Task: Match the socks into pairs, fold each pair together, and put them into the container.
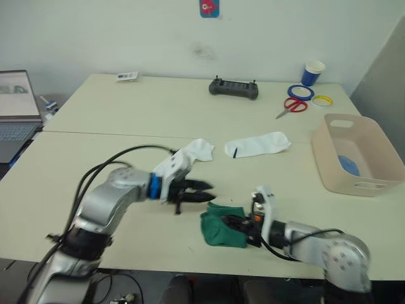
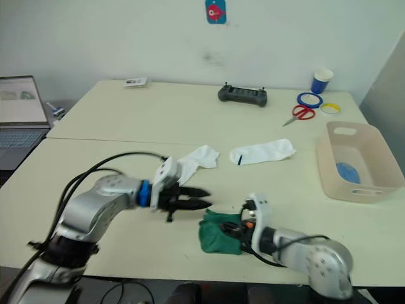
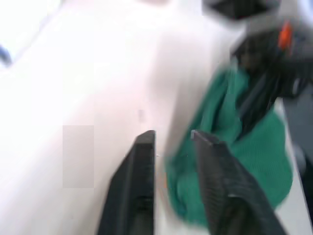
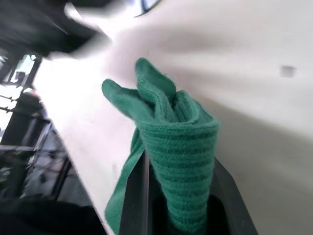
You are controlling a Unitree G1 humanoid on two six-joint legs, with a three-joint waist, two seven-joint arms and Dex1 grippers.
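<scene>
A bunched dark green sock (image 1: pixel 220 230) lies near the table's front edge, and my right gripper (image 1: pixel 239 225) is shut on it. In the right wrist view the green fabric (image 4: pixel 166 112) rises from between the fingers (image 4: pixel 137 191). My left gripper (image 1: pixel 205 192) hovers open just left of and above the green sock, with nothing between its fingers (image 3: pixel 144 147). Two white socks lie mid-table: one flat (image 1: pixel 257 145), the other (image 1: pixel 197 151) partly behind the left wrist. The beige container (image 1: pixel 329 161) stands at the right with a light blue sock (image 1: pixel 347 164) inside.
At the back of the table are a black controller (image 1: pixel 234 88), red scissors (image 1: pixel 291 106), tape rolls (image 1: pixel 300 92), a blue paper cup (image 1: pixel 312 73) and a small card (image 1: pixel 126 76). A laptop (image 1: pixel 16 107) sits at the far left.
</scene>
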